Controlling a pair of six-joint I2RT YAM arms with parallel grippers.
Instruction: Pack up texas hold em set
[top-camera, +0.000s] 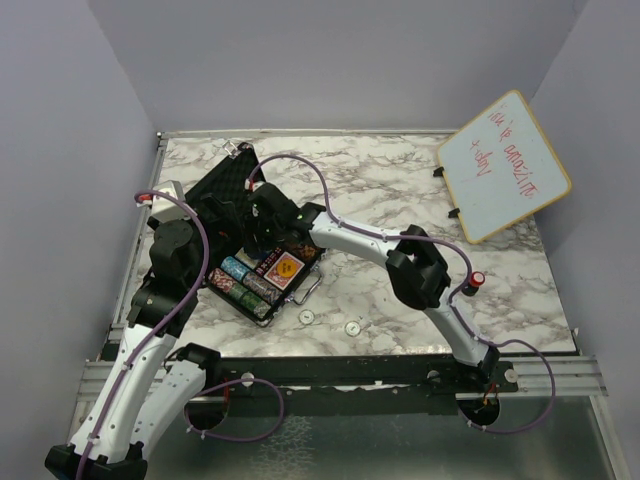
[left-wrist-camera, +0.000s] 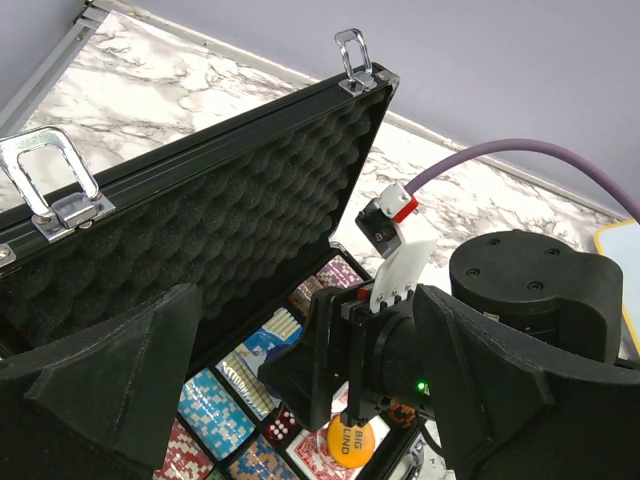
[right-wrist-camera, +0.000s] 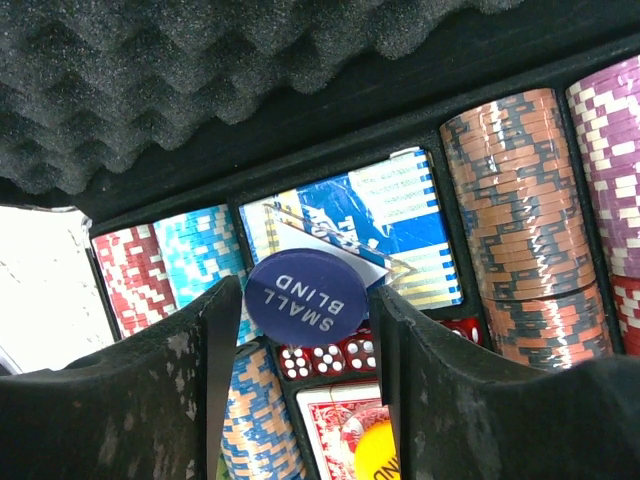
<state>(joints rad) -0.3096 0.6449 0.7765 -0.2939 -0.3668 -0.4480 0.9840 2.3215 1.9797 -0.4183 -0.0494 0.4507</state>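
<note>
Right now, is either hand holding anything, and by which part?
The right hand pinches the Small Blind button by its opposite edges. The left hand is open and holds nothing.

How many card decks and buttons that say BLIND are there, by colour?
Blue deck: 1
Red deck: 1
Blue button: 1
Yellow button: 1
Total: 4

A: Can you read the red writing on the whiteboard (top-camera: 505, 165)?
B: Too small. The yellow button (right-wrist-camera: 370, 455) is cut off by the lower edge, and from above the right arm (top-camera: 352, 238) hides much of the case (top-camera: 225, 185).
</note>
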